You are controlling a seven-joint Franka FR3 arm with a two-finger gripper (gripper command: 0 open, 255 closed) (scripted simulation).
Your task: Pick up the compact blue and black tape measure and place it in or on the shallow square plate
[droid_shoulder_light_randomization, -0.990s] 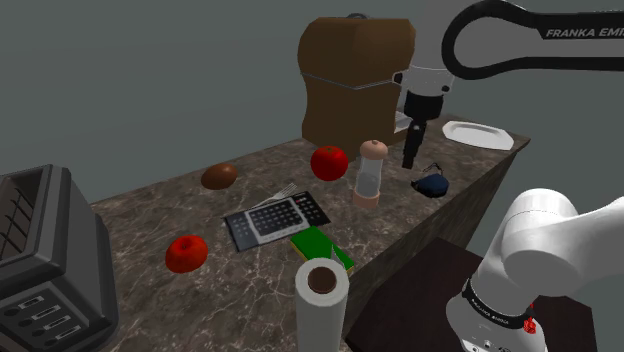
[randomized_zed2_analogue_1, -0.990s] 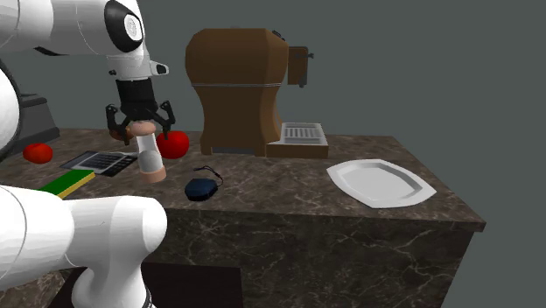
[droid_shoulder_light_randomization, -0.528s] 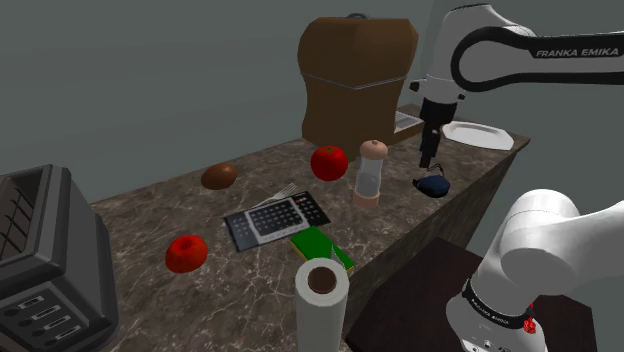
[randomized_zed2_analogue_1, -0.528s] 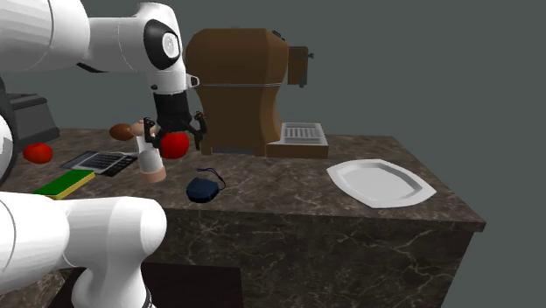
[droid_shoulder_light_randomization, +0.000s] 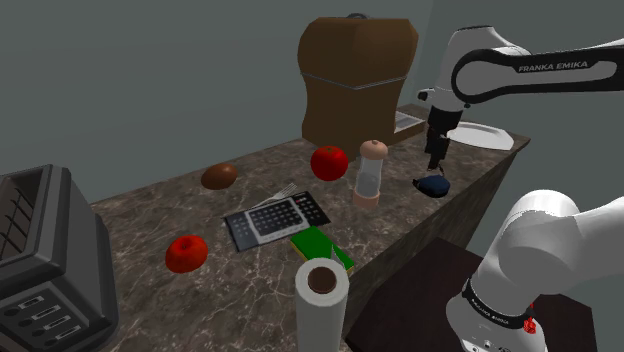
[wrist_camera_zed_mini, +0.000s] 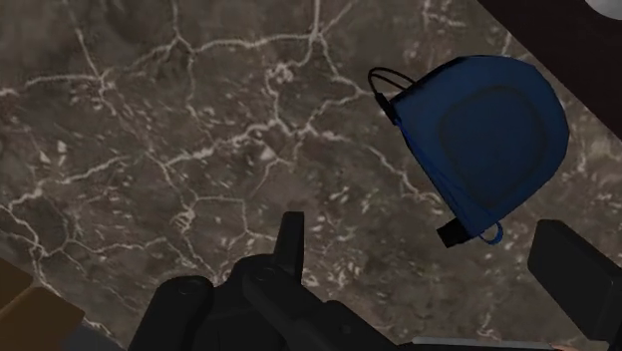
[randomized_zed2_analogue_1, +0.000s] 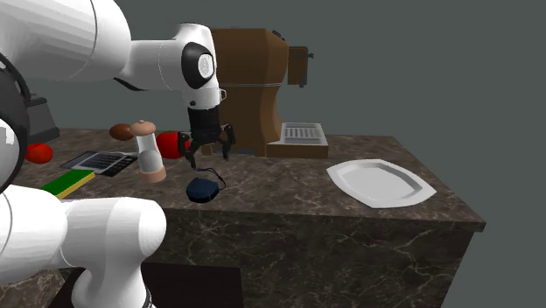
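The blue and black tape measure (droid_shoulder_light_randomization: pixel 433 184) (randomized_zed2_analogue_1: pixel 204 188) lies flat on the dark marble counter near its front edge, a thin black loop sticking out of it. My black gripper (droid_shoulder_light_randomization: pixel 435 162) (randomized_zed2_analogue_1: pixel 210 155) hangs open just above it, touching nothing. In the wrist view the tape measure (wrist_camera_zed_mini: pixel 488 140) sits ahead of the gripper (wrist_camera_zed_mini: pixel 429 261), closer to one finger than the other, with neither finger touching it. The shallow white plate (droid_shoulder_light_randomization: pixel 495 136) (randomized_zed2_analogue_1: pixel 381 182) rests at the counter's far end, partly behind my arm in the shoulder view.
A brown coffee machine (droid_shoulder_light_randomization: pixel 355 80) (randomized_zed2_analogue_1: pixel 236 87) stands at the back. A pepper mill (droid_shoulder_light_randomization: pixel 370 172) (randomized_zed2_analogue_1: pixel 149 150) and a red apple (droid_shoulder_light_randomization: pixel 329 162) stand close to the tape measure. Farther off are a calculator (droid_shoulder_light_randomization: pixel 277 218), another apple (droid_shoulder_light_randomization: pixel 186 253), a paper roll (droid_shoulder_light_randomization: pixel 321 295) and a toaster (droid_shoulder_light_randomization: pixel 45 260).
The arm has swung from above the pepper mill toward the plate end of the counter and now hangs over the tape measure. The fingers stayed open.
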